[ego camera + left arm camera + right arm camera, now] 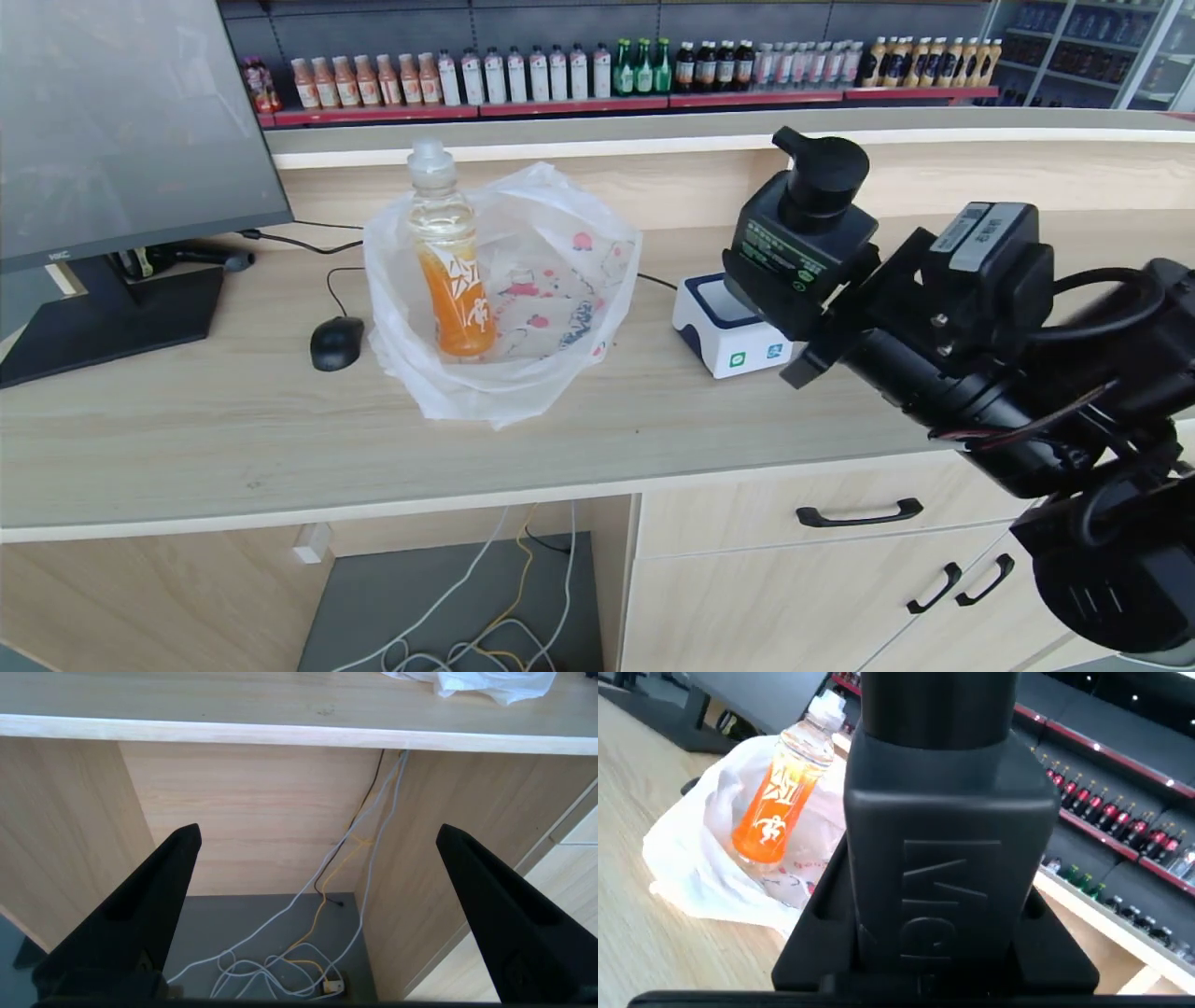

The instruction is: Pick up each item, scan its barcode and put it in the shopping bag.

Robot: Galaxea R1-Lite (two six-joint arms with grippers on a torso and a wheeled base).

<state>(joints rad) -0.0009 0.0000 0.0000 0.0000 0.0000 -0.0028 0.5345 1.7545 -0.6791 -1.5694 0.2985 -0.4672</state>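
You're at a shop checkout. Behind the wooden counter (233,448), shelves (579,108) carry rows of bottled drinks (523,75). On the counter: monitor (121,121), mouse (337,343), white barcode scanner (724,336), plastic shopping bag (551,280).

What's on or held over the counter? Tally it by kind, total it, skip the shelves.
Bottles: 2 (orange drink bottle, dark pump bottle)
Shopping bag: 1
Scanner box: 1
Mouse: 1
Monitor: 1
Dark handheld device by the monitor: 1
Total: 7
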